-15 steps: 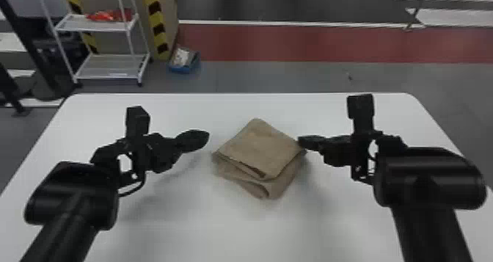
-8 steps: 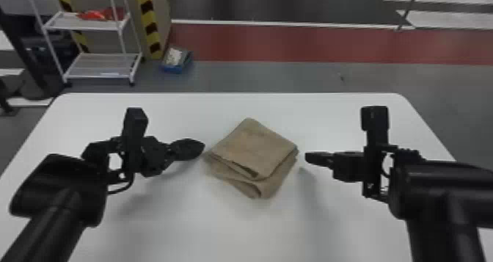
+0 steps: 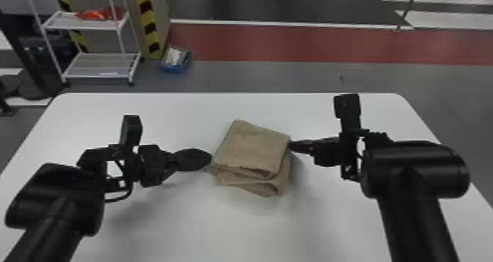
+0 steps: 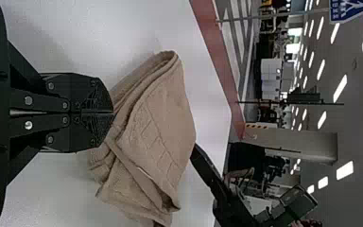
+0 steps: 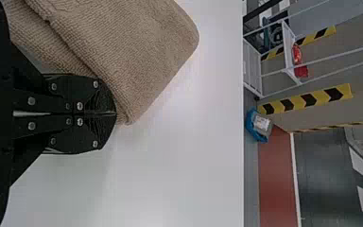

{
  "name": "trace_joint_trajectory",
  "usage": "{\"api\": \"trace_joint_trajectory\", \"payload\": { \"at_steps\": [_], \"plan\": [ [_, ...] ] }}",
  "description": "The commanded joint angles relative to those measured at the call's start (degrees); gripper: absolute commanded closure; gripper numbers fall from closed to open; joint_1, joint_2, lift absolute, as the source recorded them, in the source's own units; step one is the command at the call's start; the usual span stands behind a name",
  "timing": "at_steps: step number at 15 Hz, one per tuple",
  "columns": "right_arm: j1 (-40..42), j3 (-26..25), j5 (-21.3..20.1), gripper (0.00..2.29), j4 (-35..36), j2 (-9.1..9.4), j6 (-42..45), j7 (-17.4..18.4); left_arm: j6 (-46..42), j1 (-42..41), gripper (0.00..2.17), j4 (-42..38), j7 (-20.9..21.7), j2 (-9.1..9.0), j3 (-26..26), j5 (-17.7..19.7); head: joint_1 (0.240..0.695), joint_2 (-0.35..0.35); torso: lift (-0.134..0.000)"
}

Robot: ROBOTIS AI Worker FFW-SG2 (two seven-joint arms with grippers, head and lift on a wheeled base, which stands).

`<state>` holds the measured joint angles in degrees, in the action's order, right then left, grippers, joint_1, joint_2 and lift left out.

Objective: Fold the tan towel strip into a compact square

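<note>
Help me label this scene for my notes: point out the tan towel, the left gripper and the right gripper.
Tan towel [image 3: 251,149]: head view, top layer.
Left gripper [image 4: 113,112]: left wrist view, between its fingertips.
Right gripper [image 5: 115,113]: right wrist view, between its fingertips.

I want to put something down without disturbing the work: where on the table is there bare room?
The table is bare nearest the robot, between the left arm and right arm, and in a strip between the towel and the far edge. It is crowded at the towel's sides, with the left gripper and right gripper close by.
</note>
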<state>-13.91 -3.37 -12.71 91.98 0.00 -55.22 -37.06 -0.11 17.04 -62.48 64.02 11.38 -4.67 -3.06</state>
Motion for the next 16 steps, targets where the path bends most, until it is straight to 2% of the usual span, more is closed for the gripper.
{"api": "trace_joint_trajectory", "payload": {
  "at_steps": [1,9,13,15,16],
  "plan": [
    [-1.5,0.4,0.5,2.13,-2.2,0.05,4.1,0.1,-0.3,-1.5,2.01,-2.5,0.8,-0.04,0.1,0.5,0.695,-0.059,-0.128],
    [-4.6,2.0,1.1,2.13,-9.4,0.05,11.1,0.1,1.8,-3.0,2.01,-5.3,6.2,-0.04,-0.1,0.6,0.695,-0.052,-0.128],
    [-5.7,2.0,1.8,2.13,-12.4,0.05,15.0,0.4,3.6,-4.3,2.01,-8.0,7.4,-0.3,-0.1,0.7,0.695,-0.051,-0.128],
    [-5.6,2.0,1.0,2.13,-12.2,0.05,15.0,0.7,3.6,-4.6,1.99,-8.7,6.4,-0.22,1.2,0.7,0.695,-0.052,-0.128],
    [-5.1,1.5,0.1,2.13,-10.8,0.05,14.5,0.8,3.8,-4.8,1.53,-10.1,4.5,-0.22,3.4,0.9,0.695,-0.052,-0.128]
  ]
}}
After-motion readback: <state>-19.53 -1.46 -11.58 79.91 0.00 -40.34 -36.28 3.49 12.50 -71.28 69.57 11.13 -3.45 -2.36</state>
